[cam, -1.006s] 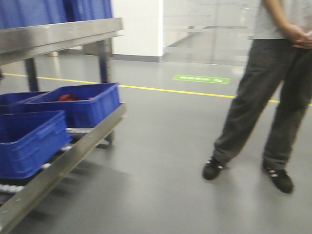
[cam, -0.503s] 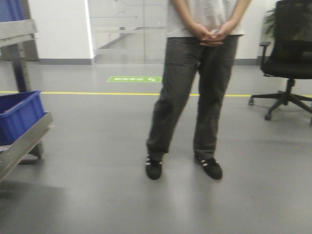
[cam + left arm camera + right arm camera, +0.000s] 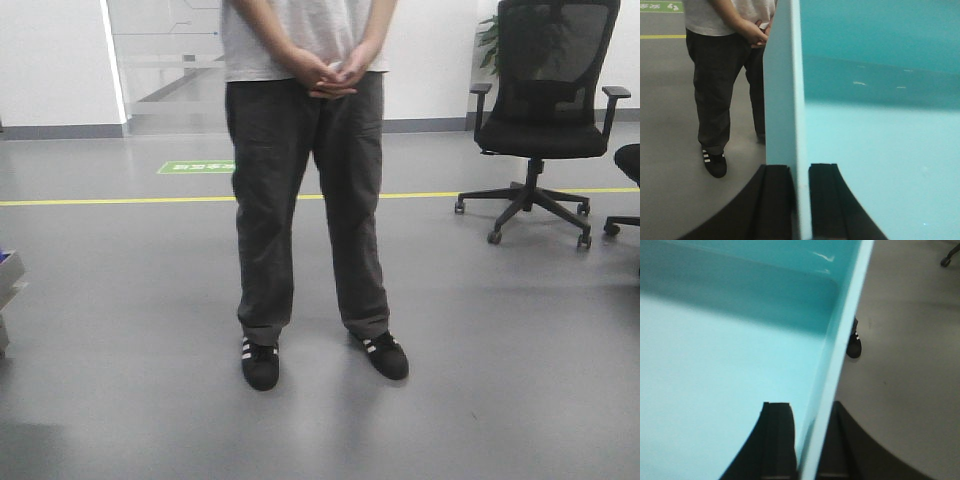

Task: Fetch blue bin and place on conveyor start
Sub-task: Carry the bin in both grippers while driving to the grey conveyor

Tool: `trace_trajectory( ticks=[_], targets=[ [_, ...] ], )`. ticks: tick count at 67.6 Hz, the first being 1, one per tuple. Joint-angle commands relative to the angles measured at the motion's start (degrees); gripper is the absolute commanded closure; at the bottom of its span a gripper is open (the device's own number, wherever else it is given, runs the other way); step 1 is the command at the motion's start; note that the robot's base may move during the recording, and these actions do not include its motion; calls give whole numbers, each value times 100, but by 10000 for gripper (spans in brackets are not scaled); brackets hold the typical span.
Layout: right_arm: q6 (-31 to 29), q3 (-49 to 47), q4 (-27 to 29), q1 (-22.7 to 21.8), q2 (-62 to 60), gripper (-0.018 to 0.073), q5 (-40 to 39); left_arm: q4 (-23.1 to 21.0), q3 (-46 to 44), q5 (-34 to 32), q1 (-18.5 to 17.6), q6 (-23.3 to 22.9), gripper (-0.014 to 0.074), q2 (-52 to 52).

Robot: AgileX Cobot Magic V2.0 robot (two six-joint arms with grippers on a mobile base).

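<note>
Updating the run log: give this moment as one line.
left end effector: shut on blue bin wall | right end effector: likewise | ahead: person, office chair | conveyor start: unseen

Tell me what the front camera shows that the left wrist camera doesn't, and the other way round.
Only the front camera shows the black office chair on the right and the glass door behind. Only the left wrist camera shows the left gripper, its jaws closed on the side wall of the blue bin. Both show the man standing with clasped hands, the yellow line and the green floor marking.
</note>
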Motion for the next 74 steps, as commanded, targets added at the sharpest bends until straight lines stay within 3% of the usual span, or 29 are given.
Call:
trace_trajectory(
  ticks=[1,74],
  targets=[
    [-176,-48,-38,-19,-51,711,-109,-157,-70,-481,-12,-45,708,-96],
    [-176,-48,-38,-19,-51,711,-130,-157,-70,-481,-12,-45,708,-96]
  ],
)
